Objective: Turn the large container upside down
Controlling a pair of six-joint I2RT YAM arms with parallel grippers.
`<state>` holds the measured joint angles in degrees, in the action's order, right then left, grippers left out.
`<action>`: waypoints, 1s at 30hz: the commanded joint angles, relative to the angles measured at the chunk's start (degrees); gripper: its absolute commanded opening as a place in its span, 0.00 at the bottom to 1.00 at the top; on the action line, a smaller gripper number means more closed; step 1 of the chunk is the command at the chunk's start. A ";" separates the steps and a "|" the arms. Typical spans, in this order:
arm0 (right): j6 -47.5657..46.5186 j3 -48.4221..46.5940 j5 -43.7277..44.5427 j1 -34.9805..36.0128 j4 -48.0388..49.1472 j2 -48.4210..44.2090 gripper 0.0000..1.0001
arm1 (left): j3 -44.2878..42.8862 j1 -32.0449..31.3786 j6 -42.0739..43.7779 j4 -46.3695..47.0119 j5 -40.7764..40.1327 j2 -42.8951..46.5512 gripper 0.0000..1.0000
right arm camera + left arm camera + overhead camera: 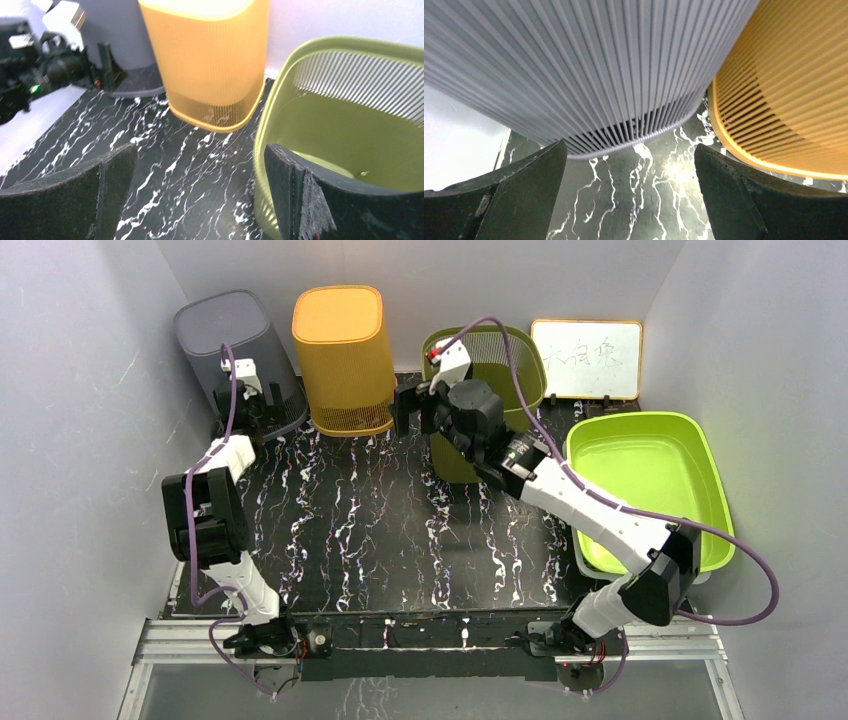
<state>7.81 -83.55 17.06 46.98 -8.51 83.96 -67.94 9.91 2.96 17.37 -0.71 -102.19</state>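
The green bin (505, 365) stood upright and open-mouthed just right of the orange bin (340, 355), both on the marbled black worktop (380, 530). The orange bin itself sat mouth-down, and just to its left the grey bin (225, 335) was mouth-down too.

The right pincer (418, 412) hung between the orange bin and the green one, jaws wide apart and holding nothing. Its wrist view showed one finger (300, 200) overlapping the green bin's (350, 125) near wall. Contact there could not be judged. The left pincer (245, 405) sat left of the orange bin, low against the grey bin's side, jaws also spread and empty. Ahead of it loomed grey ribs (589, 65) and, to the right, orange ribs (794, 75).

Well right of the orange bin, beyond the green one, lay a lime tray (640, 418) and a small whiteboard (587, 358). Its scrawl was unreadable.

The right arm covered the green bin's lower front from above. Its base was cut off in the wrist view. The left fingertips were lost against the dark grey slats.
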 commanded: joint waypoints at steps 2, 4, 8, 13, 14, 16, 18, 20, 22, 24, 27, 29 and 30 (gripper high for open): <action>-3.01 -18.37 1.13 -4.46 -10.31 5.64 0.98 | -1.74 0.20 -4.07 -10.77 1.65 10.09 0.98; -2.93 -24.89 0.30 -6.06 -16.98 9.40 0.98 | -1.75 0.20 -6.33 -15.82 2.28 13.38 0.98; -1.77 -33.80 -2.09 -8.46 -26.53 15.34 0.98 | -0.98 0.21 -10.20 -23.33 5.51 21.50 0.98; 0.52 -27.47 -7.83 -9.25 -25.87 16.27 0.98 | -1.34 0.20 -12.92 -32.90 14.67 30.38 0.98; 1.34 -25.87 -8.84 -9.26 -25.25 15.32 0.98 | -0.98 0.20 -13.69 -34.72 16.59 32.21 0.98; 2.23 -22.33 -9.30 -9.22 -23.71 13.24 0.96 | 1.36 0.11 -14.87 -35.94 18.36 36.55 0.98; 2.76 -19.81 -9.06 -9.32 -22.71 11.95 0.93 | 4.19 0.11 -15.16 -36.23 18.02 41.11 0.99; 3.20 -18.24 -8.48 -9.35 -22.65 11.34 0.86 | 5.83 0.07 -14.93 -37.42 16.86 44.51 0.98; 3.27 -17.44 -8.23 -9.33 -23.05 11.35 0.78 | 6.34 0.04 -14.51 -39.61 16.98 46.70 0.99; 3.26 -16.69 -8.01 -9.31 -23.08 11.51 0.70 | 6.81 0.03 -14.17 -41.20 17.79 47.98 0.99; 2.91 -16.36 -7.84 -9.36 -23.19 11.92 0.39 | 7.68 0.02 -13.97 -42.15 18.15 49.89 0.98; 2.76 -16.51 -7.42 -9.35 -23.44 12.10 0.30 | 7.14 0.02 -13.67 -43.29 17.78 50.68 0.98; 2.67 -16.60 -7.30 -9.36 -23.52 12.05 0.24 | 6.71 0.04 -13.46 -43.86 17.58 50.98 0.98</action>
<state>10.61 -100.27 9.13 37.71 -33.08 97.58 -60.84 9.91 -10.92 -22.98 15.88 -53.06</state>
